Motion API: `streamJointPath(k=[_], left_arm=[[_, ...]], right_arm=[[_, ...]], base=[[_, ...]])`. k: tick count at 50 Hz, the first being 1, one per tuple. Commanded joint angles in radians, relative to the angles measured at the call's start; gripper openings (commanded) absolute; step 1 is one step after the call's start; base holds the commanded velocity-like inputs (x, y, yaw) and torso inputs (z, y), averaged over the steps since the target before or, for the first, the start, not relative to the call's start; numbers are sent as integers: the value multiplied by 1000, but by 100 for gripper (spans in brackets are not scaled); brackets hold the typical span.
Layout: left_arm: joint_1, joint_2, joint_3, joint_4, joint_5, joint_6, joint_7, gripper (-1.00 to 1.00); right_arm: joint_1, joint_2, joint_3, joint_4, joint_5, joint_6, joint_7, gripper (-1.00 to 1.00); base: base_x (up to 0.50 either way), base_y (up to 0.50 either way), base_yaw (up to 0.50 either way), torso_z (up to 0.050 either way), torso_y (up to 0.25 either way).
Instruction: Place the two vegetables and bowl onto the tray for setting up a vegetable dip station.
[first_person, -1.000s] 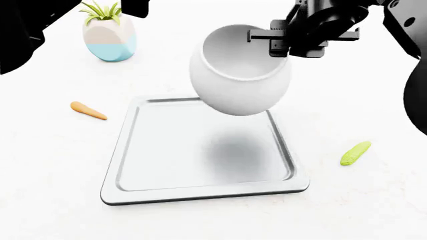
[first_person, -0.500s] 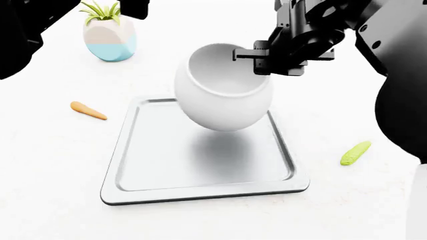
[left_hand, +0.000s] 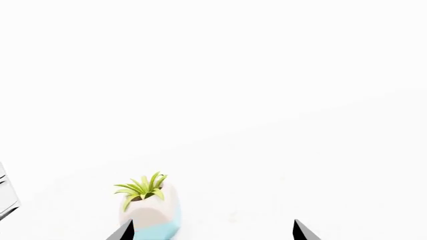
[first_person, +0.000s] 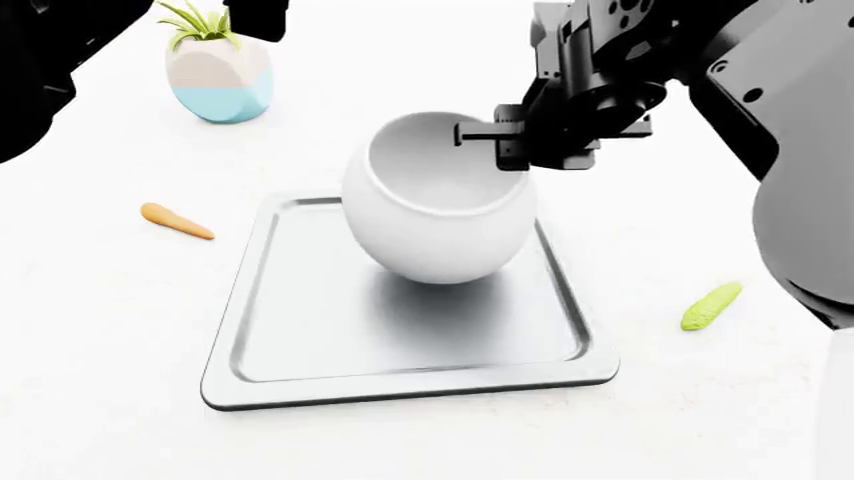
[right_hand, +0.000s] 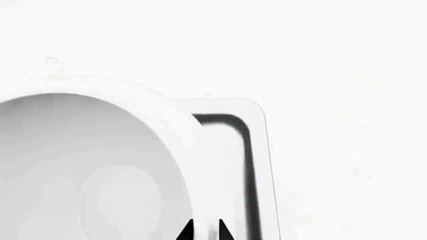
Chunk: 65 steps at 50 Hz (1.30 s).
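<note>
A white-and-blue pot (first_person: 219, 77) holding a green plant (first_person: 200, 20) stands on the white table (first_person: 107, 320) at 11 o'clock.

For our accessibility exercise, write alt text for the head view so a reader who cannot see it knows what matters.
The right gripper grips the rim of a white bowl, holding it tilted over a square metal tray on a white table. A carrot lies left of the tray, a yellow-green vegetable right of it, and a potted plant stands at the far left.
</note>
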<state>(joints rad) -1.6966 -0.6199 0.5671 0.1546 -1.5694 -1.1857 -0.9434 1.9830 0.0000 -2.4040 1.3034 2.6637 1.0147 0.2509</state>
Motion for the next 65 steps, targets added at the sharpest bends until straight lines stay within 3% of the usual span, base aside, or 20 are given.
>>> streamJointPath(k=[1,2,14,23,27,34,43,44,45,46,48,50,51,53,54,56,58,60,64,65], left_arm=[[-2,-19,-7,11,-19,0,-15,100],[0,-21,-9,13,-22,1,-17,100],[-3,-18,0,9,-12,5,-10,100],[-9,-18,-1,8,-25,4,-21,100],[-11,-11,2,1,-49,-2,-36,100],[-46,1,3,-12,-93,-18,-80,100],[-70,-11,-14,-5,-167,-21,-126,100],[-67,-17,-17,-2,-166,-20,-123,100],[-65,-21,-19,1,-171,-18,-126,100],[-64,-25,-22,4,-176,-18,-127,100],[-62,-31,-22,7,-177,-19,-124,100],[-64,-34,-24,2,-167,-17,-113,100],[-66,-33,-22,0,-164,-17,-109,100],[-69,-31,-21,-5,-149,-15,-94,100],[-73,-29,-19,-8,-146,-17,-90,100],[-74,-28,-15,-7,-137,-18,-83,100],[-118,-13,-5,-51,-134,-35,-74,100],[-118,-18,-5,-47,-139,-37,-75,100],[-126,-27,-10,-43,-153,-39,-87,100],[-124,-28,-10,-41,-153,-37,-88,100]], right_arm=[[2,0,51,5,-19,9,26,-100],[1,0,52,5,-20,10,25,100],[-10,0,103,5,-75,22,17,100],[36,0,41,5,-8,37,-4,100],[90,0,-63,5,74,49,-58,100],[210,12,-395,5,344,91,-83,100],[305,75,-435,0,451,150,61,100],[360,103,-435,-130,455,65,105,100],[373,122,-392,-171,436,43,131,100],[373,189,-242,-223,326,-16,242,100],[373,436,58,-523,124,-195,542,100],[371,552,358,-802,141,-379,797,100],[368,580,496,-876,142,-393,836,100],[365,613,530,-981,162,-401,897,100],[361,641,549,-1049,173,-492,942,100],[366,644,563,-1087,182,-416,999,100],[349,683,583,-1176,168,-560,1054,100],[346,702,590,-1221,162,-589,1083,100],[345,685,550,-1196,257,-371,1168,100],[333,693,561,-1210,266,-398,1158,100]], base=[[0,0,0,0,0],[0,0,0,0,0],[0,0,0,0,0],[0,0,0,0,0],[0,0,0,0,0],[0,0,0,0,0],[0,0,0,0,0],[0,0,0,0,0],[0,0,0,0,0],[0,0,0,0,0],[0,0,0,0,0],[0,0,0,0,0],[0,0,0,0,0],[0,0,0,0,0],[0,0,0,0,0],[0,0,0,0,0],[0,0,0,0,0],[0,0,0,0,0],[0,0,0,0,0],[0,0,0,0,0]])
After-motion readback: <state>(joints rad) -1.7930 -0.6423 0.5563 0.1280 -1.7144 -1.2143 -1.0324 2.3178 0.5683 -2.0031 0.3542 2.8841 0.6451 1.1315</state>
